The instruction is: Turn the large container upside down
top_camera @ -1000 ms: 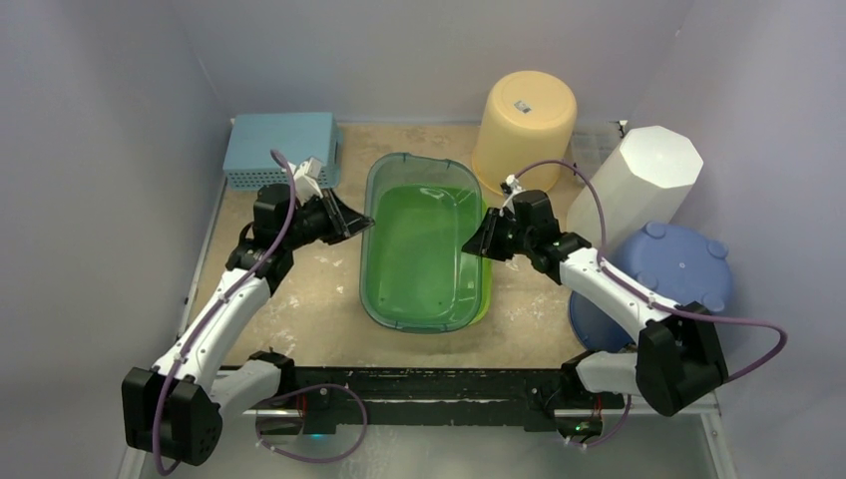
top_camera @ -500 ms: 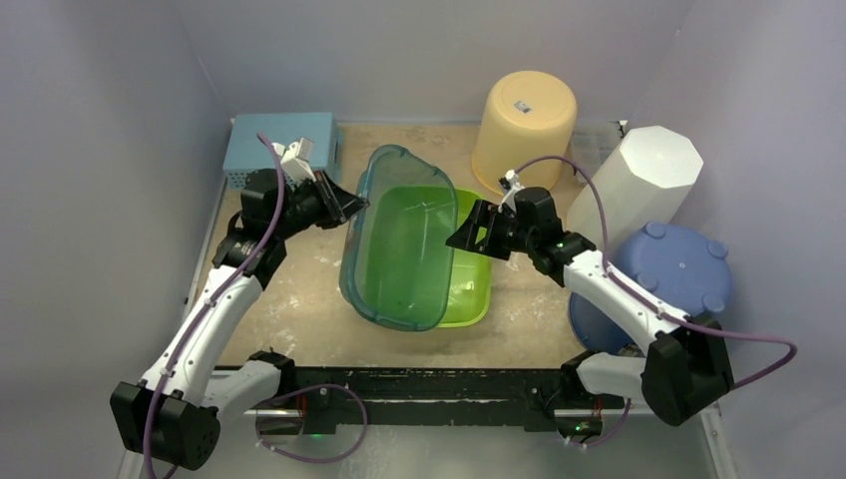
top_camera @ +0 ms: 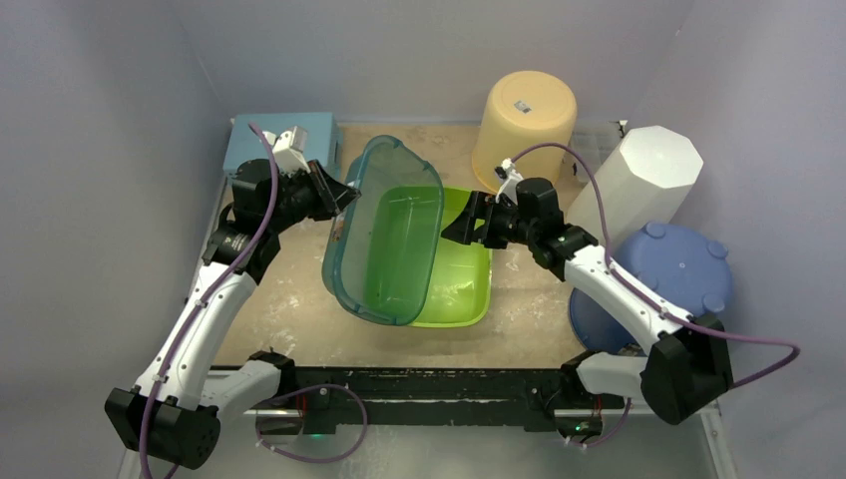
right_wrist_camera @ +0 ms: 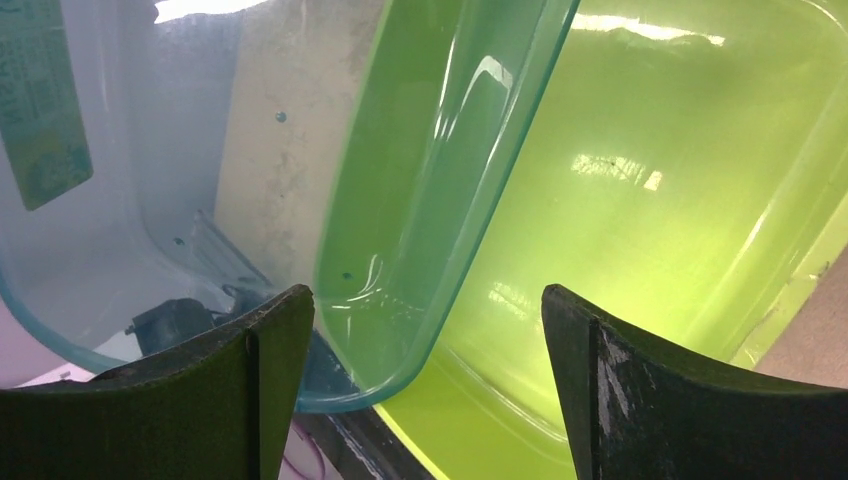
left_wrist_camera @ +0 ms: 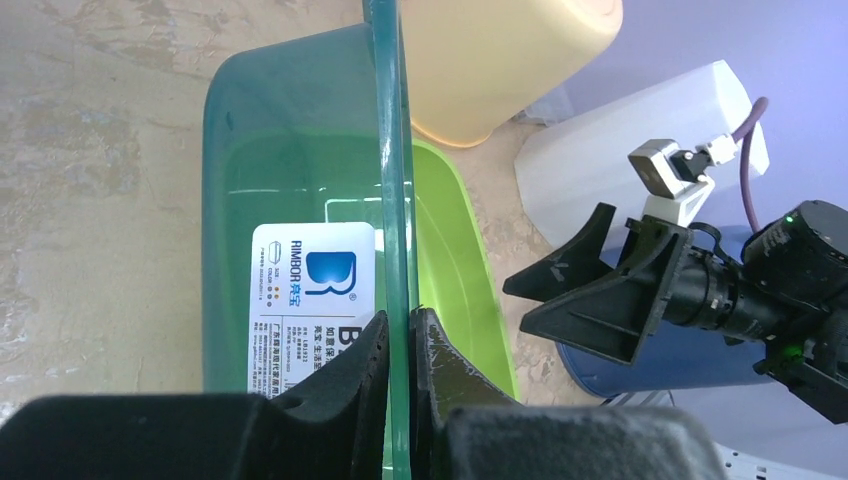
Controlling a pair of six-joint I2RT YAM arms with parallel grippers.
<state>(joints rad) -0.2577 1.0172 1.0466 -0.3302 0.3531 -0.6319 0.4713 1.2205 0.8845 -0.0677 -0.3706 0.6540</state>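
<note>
Teal container (top_camera: 384, 239) tilted over green tub (top_camera: 461, 291): thin, light, flexy, slick. L hand (left_wrist_camera: 400, 330) pinches its rim; R hand (top_camera: 461, 224) gapes above tub. Take opp. rim.

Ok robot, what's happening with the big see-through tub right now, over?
Left gripper shut on teal container rim. Right gripper open, not clamped. Container tilted, not yet upside down. Green tub sits underneath.

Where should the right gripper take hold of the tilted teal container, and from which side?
Pinch the teal container at its thin right rim, coming from the right: the open right gripper faces it. The left gripper pinches the opposite rim likewise.
</note>
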